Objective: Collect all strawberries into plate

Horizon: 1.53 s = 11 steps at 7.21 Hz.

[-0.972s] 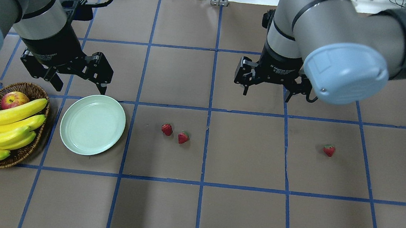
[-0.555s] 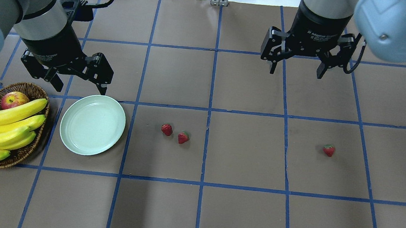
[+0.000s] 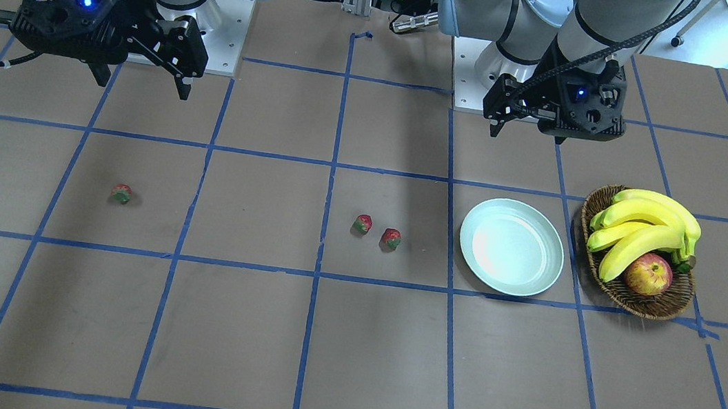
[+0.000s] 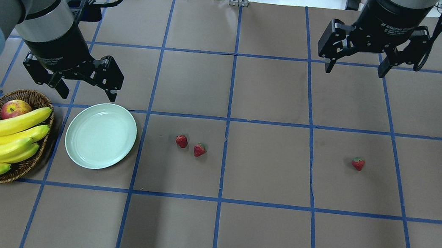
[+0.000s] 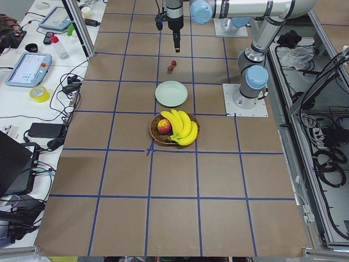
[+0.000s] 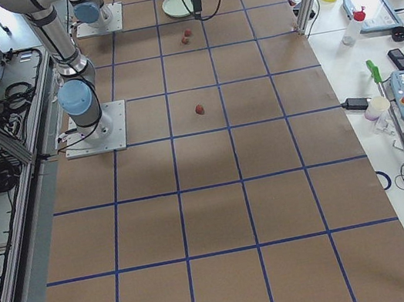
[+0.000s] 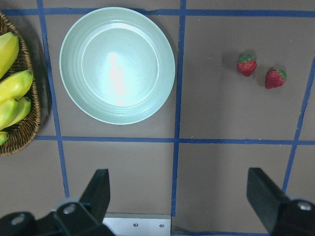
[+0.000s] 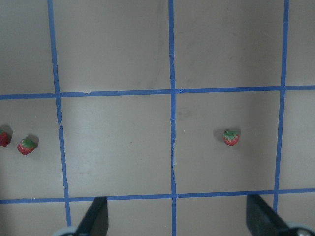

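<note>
strawberry [image 4: 358, 163] apart from right end effector [image 4: 354, 73]

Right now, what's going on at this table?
Nothing is being held. Both arms hover over the table, jaws open: the left arm near the plate, the right arm over the other half. The plate holds nothing. Two strawberries lie close together beside it, and a third strawberry lies alone on the right arm's side.

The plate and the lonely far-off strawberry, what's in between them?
Two more strawberries, the near strawberry and its neighbour strawberry, side by side; the overhead view shows it.
</note>
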{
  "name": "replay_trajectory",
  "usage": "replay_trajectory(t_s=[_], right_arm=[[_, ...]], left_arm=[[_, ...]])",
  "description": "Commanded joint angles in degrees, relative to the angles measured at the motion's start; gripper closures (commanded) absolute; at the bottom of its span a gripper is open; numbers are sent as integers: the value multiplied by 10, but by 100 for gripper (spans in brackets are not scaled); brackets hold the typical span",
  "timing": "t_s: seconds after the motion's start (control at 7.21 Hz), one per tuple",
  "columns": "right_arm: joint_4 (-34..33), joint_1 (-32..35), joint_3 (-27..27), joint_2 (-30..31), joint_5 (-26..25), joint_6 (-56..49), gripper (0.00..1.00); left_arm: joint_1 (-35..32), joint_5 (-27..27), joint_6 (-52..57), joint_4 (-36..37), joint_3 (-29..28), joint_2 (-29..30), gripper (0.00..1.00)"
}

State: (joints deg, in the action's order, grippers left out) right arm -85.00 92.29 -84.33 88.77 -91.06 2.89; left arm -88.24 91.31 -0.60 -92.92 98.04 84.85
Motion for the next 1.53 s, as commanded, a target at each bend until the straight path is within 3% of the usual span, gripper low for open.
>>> replay_trajectory(t_s=[0.0, 0.28, 0.42, 0.83, 1.39], right_arm=[[-12, -59, -62, 0, 4, -53, 4], [-112, -126, -162, -16, 6, -106, 4], [-170, -141, -220, -22, 5, -135, 4], [-419, -162, -385, -67, -2, -173, 6], [-438, -162, -391, -112, -5, -185, 13]], left_arm=[[-1, -6, -6, 18, 10, 16, 0], [-36, -61, -36, 110, 68, 34, 0], [-51, -64, -82, 147, 97, 49, 0], [-83, -64, -99, 256, 117, 113, 0], [-99, -66, -98, 395, 164, 191, 0]])
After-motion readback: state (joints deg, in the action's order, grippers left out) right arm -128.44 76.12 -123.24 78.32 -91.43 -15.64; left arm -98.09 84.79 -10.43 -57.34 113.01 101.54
